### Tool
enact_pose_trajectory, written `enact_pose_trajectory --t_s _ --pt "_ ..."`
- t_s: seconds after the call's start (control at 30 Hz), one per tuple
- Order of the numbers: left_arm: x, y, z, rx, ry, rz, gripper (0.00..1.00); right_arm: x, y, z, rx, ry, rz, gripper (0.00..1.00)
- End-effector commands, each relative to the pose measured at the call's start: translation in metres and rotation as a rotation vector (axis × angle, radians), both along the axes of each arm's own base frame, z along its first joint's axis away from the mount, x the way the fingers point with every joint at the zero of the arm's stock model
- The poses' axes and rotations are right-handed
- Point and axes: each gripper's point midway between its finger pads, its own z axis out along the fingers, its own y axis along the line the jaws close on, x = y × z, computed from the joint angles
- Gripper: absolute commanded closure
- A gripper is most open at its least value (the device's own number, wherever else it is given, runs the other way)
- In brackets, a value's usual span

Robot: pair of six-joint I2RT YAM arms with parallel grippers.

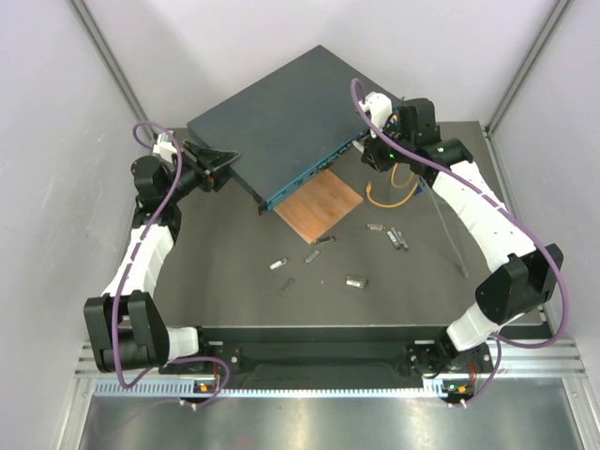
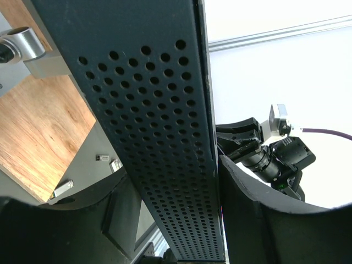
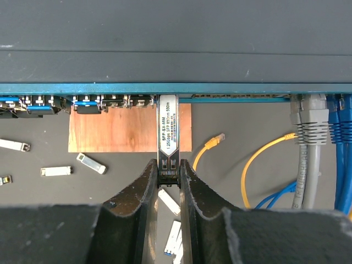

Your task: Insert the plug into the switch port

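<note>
Jaws pinch: right gripper (image 3: 169,171) on the plug (image 3: 168,126), left gripper (image 2: 173,170) bracing the switch (image 2: 154,110).
Hold the plug square to its port (image 3: 168,97); push straight, switch held steady.

perforated switch (image 2: 159,137) side gripped by left hand (image 2: 170,181), wooden square (image 2: 44,132) beyond at left
</note>
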Motion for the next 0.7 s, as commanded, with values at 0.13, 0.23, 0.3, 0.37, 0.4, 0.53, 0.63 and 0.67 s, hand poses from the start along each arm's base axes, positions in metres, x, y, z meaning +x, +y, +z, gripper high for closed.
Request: enact_pose_trajectory --t_s 0.13,0.23,0.3,0.37,0.4,0.53,0.63,0.67 --pt "0.009 0.002 0.014 0.06 -0.109 0.03 1.0 0.004 0.013 0.047 0.083 -0.097 -0.006 1.0" --pt "0.008 0.003 0.012 0.06 -0.108 0.034 1.0 0.004 0.013 0.053 0.093 -0.106 -0.014 1.0" --pt "0.008 0.003 0.011 0.059 -0.105 0.034 1.0 0.002 0.014 0.057 0.101 -0.109 -0.01 1.0" --pt "0.008 0.003 0.01 0.059 -0.105 0.034 1.0 0.0 0.016 0.059 0.106 -0.11 -0.002 1.0" --pt "0.008 0.003 0.01 0.058 -0.103 0.033 1.0 0.0 0.016 0.058 0.106 -0.105 0.002 1.0" --pt "0.009 0.003 0.011 0.054 -0.103 0.034 1.0 -0.002 0.02 0.051 0.1 -0.087 0.021 1.0" --pt "0.008 0.003 0.011 0.053 -0.103 0.035 1.0 -0.001 0.024 0.047 0.099 -0.071 0.029 1.0" --pt "0.009 0.003 0.011 0.053 -0.105 0.036 1.0 0.0 0.025 0.044 0.098 -0.063 0.031 1.0"
